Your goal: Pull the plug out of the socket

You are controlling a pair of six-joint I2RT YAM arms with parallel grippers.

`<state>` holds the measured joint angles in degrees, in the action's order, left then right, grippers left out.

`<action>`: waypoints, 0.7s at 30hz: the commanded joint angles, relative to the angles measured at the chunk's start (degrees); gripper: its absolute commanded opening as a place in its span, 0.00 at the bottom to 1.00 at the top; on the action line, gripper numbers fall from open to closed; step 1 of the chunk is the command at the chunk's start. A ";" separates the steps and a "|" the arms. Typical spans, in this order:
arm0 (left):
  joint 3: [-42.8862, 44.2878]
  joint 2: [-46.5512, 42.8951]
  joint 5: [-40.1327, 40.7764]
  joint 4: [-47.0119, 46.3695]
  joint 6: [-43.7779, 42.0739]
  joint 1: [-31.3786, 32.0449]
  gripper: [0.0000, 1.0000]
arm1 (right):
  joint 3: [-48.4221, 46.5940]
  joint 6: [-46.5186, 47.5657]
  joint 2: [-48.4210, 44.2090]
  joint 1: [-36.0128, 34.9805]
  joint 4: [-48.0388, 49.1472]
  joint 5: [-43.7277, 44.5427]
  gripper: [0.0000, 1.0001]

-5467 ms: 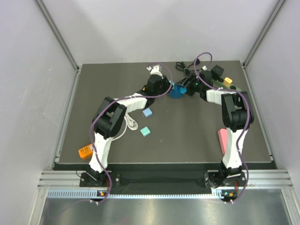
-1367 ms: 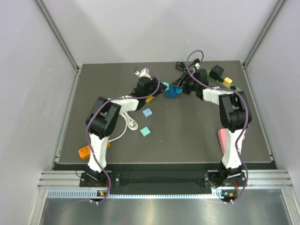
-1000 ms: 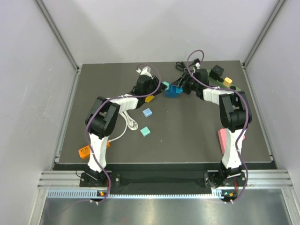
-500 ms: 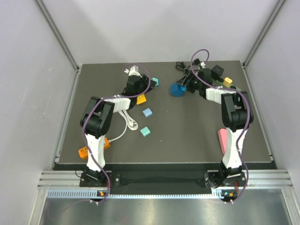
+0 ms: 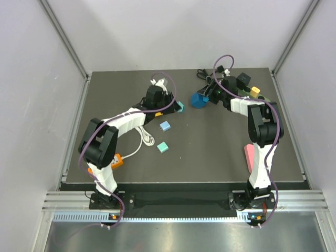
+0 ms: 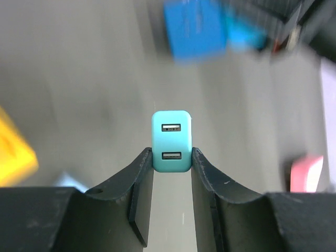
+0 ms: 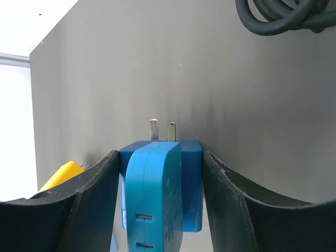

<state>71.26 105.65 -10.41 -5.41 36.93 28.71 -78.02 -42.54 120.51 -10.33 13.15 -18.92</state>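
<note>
My left gripper (image 5: 176, 106) is shut on a small teal USB charger plug (image 5: 180, 107), held at the fingertips in the left wrist view (image 6: 171, 140), apart from everything else. My right gripper (image 5: 206, 98) is shut on a blue adapter block (image 5: 198, 100). The right wrist view shows the block (image 7: 160, 184) between the fingers with two bare metal prongs (image 7: 161, 128) pointing away. The adapter appears blurred ahead in the left wrist view (image 6: 195, 29). The green power strip (image 5: 264, 98) lies at the back right, mostly hidden behind the right arm, with a yellow plug (image 5: 255, 91) on it.
A black cube (image 5: 242, 80) and coiled black cable (image 7: 283, 13) sit at the back right. A light blue cube (image 5: 165, 126), a green cube (image 5: 163, 147) and a white cable (image 5: 145, 137) lie mid-table. An orange piece (image 5: 116, 160) is near left, a pink piece (image 5: 250, 156) near right.
The teal charger, joined to the blue adapter a second ago, has come off. My left gripper carried it left, then nearer. The right gripper shifted slightly right with the adapter.
</note>
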 commanded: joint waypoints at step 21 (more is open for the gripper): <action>-13.97 -13.19 -5.14 15.96 -2.56 4.25 0.81 | -0.82 3.08 0.52 -1.19 -1.46 1.34 0.00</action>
<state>55.02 94.59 -16.58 11.09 35.42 33.08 -78.06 -41.91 120.51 -10.87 13.26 -18.85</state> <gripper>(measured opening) 0.777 0.577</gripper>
